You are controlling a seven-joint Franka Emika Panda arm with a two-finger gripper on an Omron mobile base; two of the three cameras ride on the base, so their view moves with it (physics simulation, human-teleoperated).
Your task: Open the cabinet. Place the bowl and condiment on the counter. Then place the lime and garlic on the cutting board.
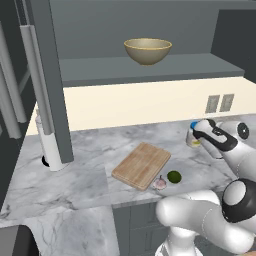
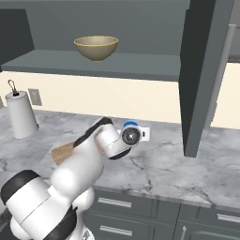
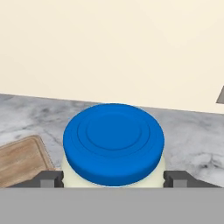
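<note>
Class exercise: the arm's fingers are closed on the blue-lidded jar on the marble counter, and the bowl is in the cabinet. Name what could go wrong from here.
1. The gripper is closed on the squat white jar with the blue lid; a sideways pull-away may tip it.
2. The tan-yellow round bowl sits high on the dark grey cabinet shelf; a poor grasp could drop it.
3. The small dark green lime lies near the veined marble counter's edge and could roll off if nudged.

Desk (image 1: pixel 75 180) showing grey-veined polished marble. Cutting board (image 1: pixel 141 165) showing matt wood grain. Condiment (image 3: pixel 113 146) lid looking smooth blue plastic. Bowl (image 1: pixel 148 50) appearing glazed, tan. Cabinet (image 1: pixel 150 35) looking matt grey.
</note>
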